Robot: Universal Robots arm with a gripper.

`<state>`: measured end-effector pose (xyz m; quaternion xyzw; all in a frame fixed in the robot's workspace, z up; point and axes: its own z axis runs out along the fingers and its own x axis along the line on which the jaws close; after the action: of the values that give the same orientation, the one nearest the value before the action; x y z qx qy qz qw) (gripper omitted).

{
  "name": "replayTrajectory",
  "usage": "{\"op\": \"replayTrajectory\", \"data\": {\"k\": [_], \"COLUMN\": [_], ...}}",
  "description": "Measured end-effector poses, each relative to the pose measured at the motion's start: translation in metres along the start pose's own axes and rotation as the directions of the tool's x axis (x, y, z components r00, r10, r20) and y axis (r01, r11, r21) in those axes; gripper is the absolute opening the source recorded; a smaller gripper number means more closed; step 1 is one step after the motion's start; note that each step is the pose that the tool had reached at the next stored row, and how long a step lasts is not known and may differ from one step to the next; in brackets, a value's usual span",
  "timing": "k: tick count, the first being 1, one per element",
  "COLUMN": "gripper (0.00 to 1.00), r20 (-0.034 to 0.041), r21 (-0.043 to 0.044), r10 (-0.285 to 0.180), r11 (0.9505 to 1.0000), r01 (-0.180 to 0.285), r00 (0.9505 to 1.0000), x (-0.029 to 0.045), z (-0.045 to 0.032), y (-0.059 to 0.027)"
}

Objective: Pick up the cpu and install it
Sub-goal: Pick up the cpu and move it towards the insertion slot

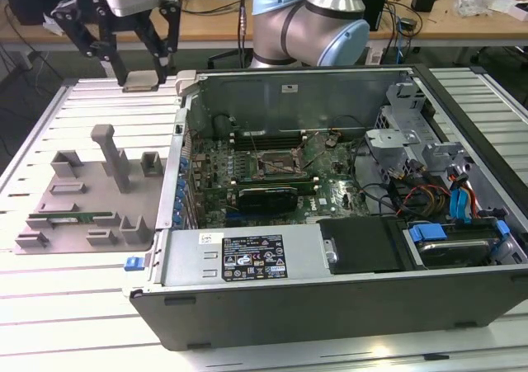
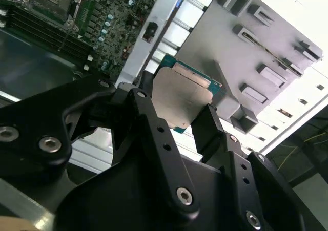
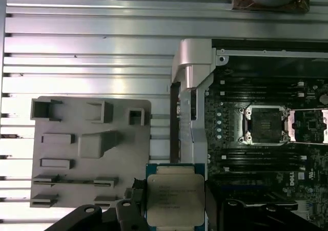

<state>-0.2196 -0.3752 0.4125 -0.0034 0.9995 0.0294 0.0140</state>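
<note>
Above the surface [image 1: 74,306], at about ten o'clock from the open case [image 1: 247,298] in the exterior view, the hand [image 2: 177,108] grips the cpu [image 3: 175,200] by its edges. Pickup looks done; the socket [image 3: 266,124] lies bare, so installation is not yet done.

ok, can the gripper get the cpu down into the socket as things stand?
Probably yes. The gripper holds the cpu beside the open case; the socket looks uncovered, its plate seemingly swung aside, nothing above it.
</note>
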Motion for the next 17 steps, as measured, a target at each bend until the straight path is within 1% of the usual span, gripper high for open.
{"op": "replayTrajectory", "data": {"k": [1,5,6,12,15,17], "gripper": [0.55,0.55,0.55,0.55,0.55,0.55], "r20": [0.0001,0.0000,0.0001,0.0000,0.0000,0.0000], "r21": [-0.0001,-0.0001,-0.0001,0.0000,-0.0001,-0.0001], "r10": [0.000,0.000,0.000,0.000,0.000,0.000], "r11": [1.0000,1.0000,1.0000,1.0000,1.0000,1.0000], "r01": [0.000,0.000,0.000,0.000,0.000,0.000], "r00": [1.0000,1.0000,1.0000,1.0000,1.0000,1.0000], "x": [-0.0051,-0.0142,-0.0183,-0.0325,-0.0424,-0.0502], "z": [0.0002,0.0004,0.0006,0.0010,0.0013,0.0015], "y": [0.0000,0.0002,0.0002,0.0003,0.0004,0.0006]}}
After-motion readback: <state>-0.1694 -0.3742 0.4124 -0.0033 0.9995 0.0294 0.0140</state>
